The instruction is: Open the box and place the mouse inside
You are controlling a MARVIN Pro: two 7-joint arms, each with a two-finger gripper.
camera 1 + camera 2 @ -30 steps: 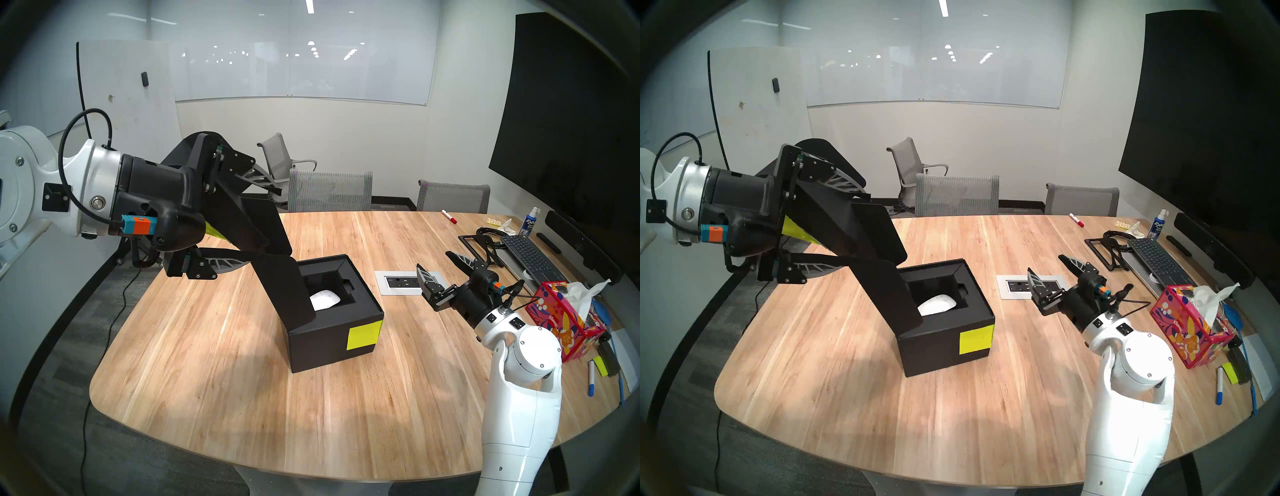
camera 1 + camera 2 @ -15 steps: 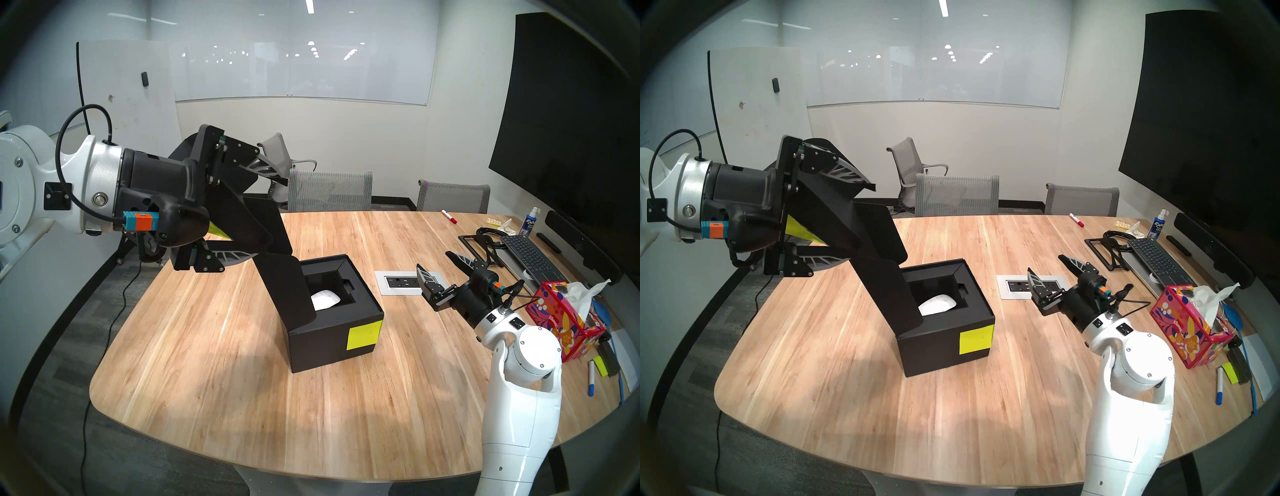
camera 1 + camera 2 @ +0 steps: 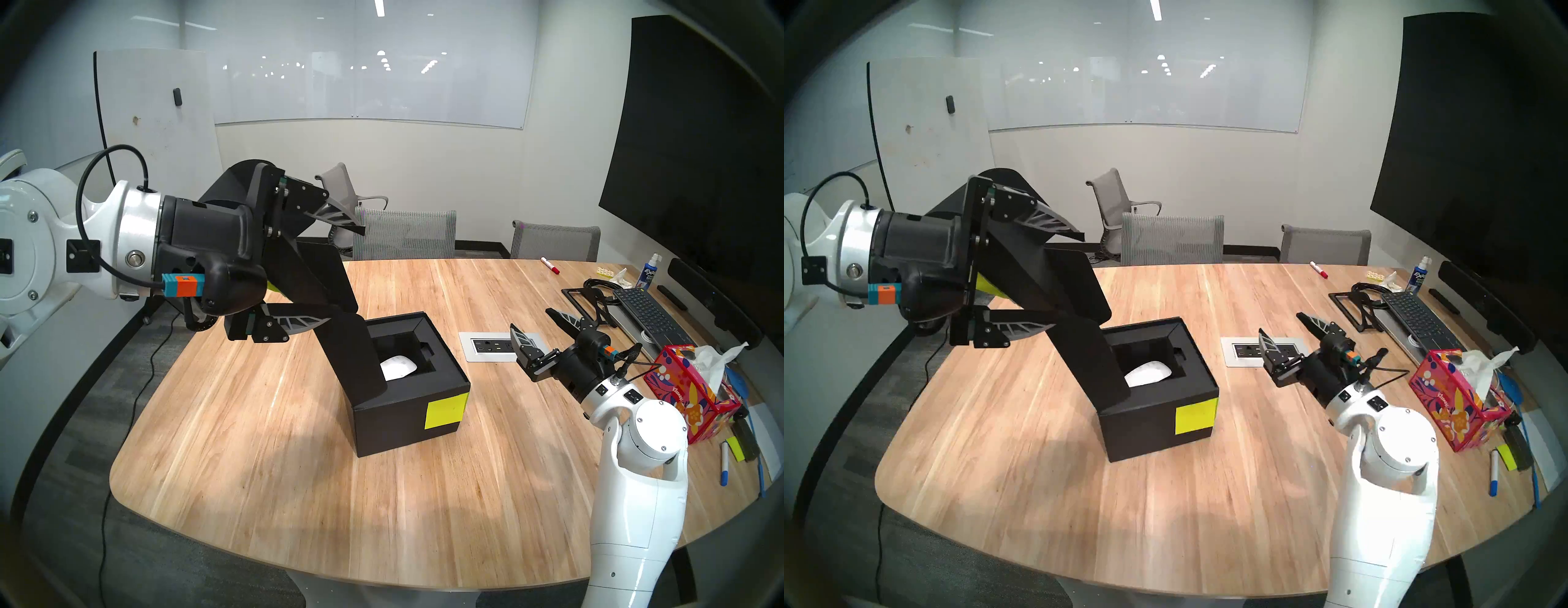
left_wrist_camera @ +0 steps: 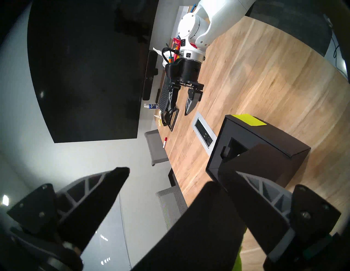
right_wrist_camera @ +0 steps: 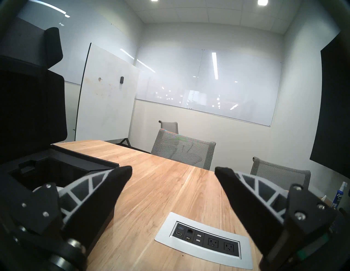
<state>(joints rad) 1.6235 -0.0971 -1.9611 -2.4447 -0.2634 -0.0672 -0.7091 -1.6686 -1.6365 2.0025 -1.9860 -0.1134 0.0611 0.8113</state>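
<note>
My left pincer, spread wide around the raised lid, has edged right; the right pincer idles spread. The mouse lies inside the box, mid-worktop, lid at ten o'clock.

On my wooden table, a floral tissue box sits right of the power outlet plate; the keyboard lies behind the plate's right.

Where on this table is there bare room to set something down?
The table is bare wood all along its near edge, and left of the black box. Another bare strip runs along the far edge, between the box and the chairs. The right end is crowded: tissue box, keyboard, pens.
</note>
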